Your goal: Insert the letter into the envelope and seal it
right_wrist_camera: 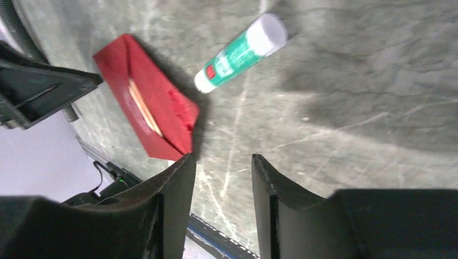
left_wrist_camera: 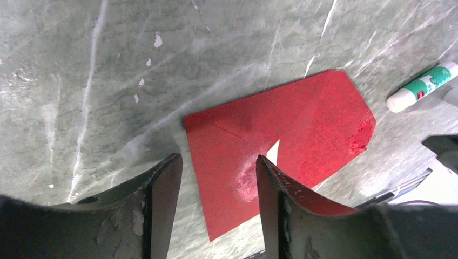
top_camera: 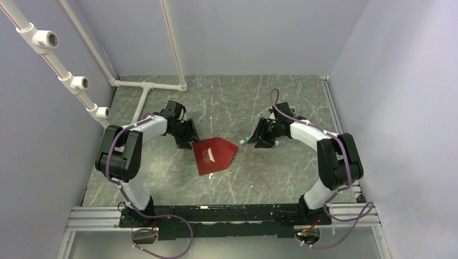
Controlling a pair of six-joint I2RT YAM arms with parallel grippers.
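Surface: grey marbled table (top_camera: 270,178), lilac walls around it.
Envelope: the envelope (top_camera: 215,155) lies flat between the arms, flap open, not yet folded over.
Letter: the letter (right_wrist_camera: 143,105) sits inside, showing as a pale sliver.
Left gripper (left_wrist_camera: 219,159): jaws apart, empty, above the envelope's edge.
Right gripper (right_wrist_camera: 222,157): parted, empty.
Views: only the wrist views show the glue stick (right_wrist_camera: 240,53) clearly.

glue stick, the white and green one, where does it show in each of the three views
Top external: the glue stick is a small pale sliver right of centre, just right of the envelope.
Left wrist: glue stick at the upper right edge, beyond the envelope.
Right wrist: glue stick at top centre, right of the envelope.
Shared landmark: the red envelope, apart from the stick.
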